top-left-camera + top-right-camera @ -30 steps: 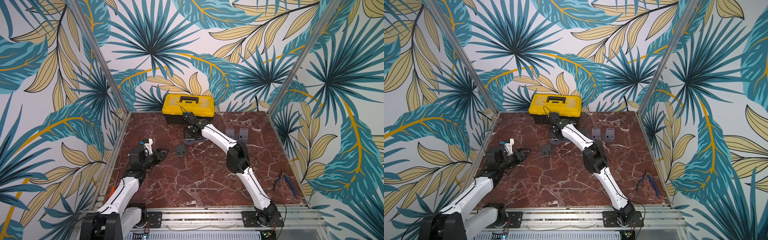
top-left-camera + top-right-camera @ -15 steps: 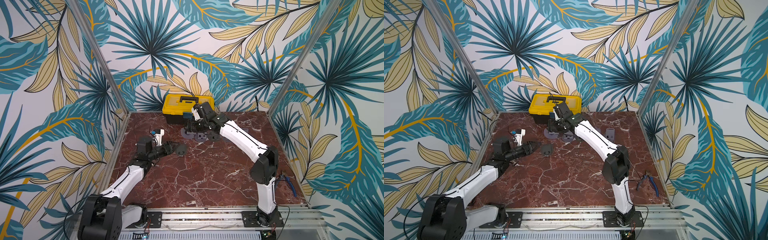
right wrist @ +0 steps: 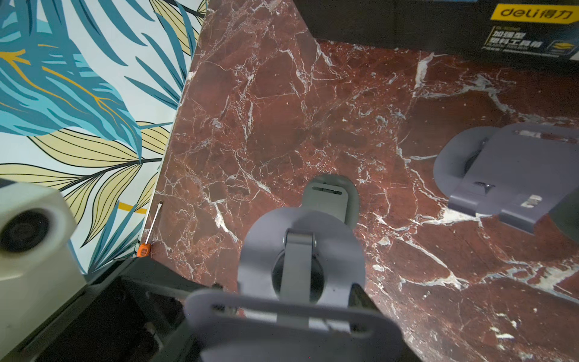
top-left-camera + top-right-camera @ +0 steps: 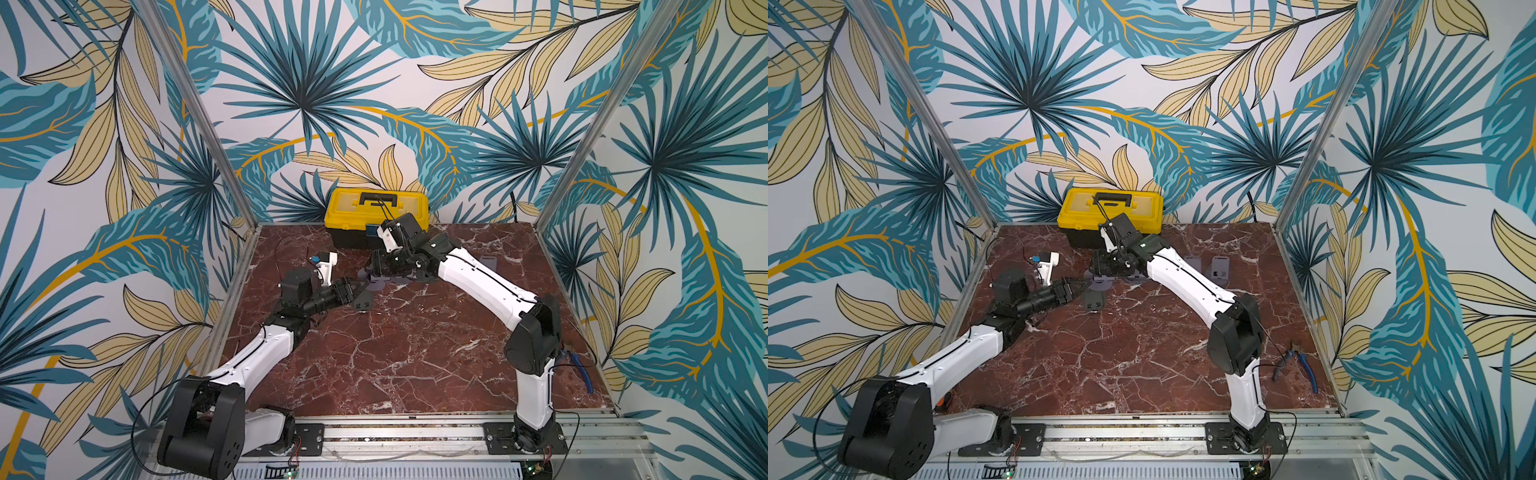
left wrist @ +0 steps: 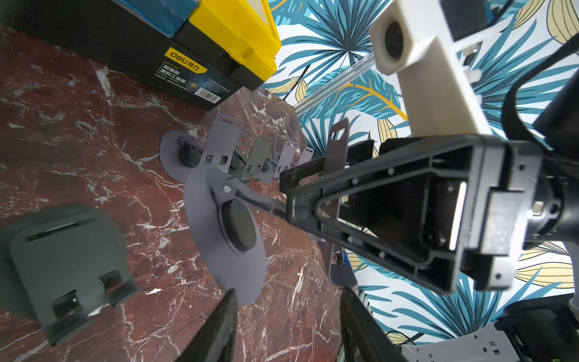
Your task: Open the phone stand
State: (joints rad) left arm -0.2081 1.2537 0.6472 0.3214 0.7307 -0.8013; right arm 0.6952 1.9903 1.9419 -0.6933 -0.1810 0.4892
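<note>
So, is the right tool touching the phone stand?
Touching. The left wrist view shows the right tool shut on the flat plate of the phone stand, with no gap.

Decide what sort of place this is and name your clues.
Probably a robot test cell: left arm and right arm bolted to an aluminium rail, leaf-printed walls boxing in the marble-patterned tabletop, a yellow toolbox.

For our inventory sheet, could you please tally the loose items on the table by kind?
phone stand: 6
toolbox: 1
pliers: 1
screwdriver: 1
Total: 9
</note>
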